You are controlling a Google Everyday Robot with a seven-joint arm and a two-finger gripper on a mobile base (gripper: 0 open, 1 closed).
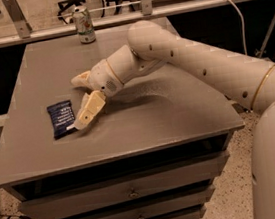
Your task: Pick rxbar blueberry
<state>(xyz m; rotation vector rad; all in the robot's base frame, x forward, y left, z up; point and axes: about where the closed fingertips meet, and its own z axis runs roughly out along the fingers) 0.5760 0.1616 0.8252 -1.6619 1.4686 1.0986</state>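
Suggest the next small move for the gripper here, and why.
Probably nudge the gripper sideways over the rxbar blueberry, then lower and close. The fingers stand open, but only one fingertip meets the bar's edge and the other sits clear of it. The bar lies flat on the table, not yet between them.
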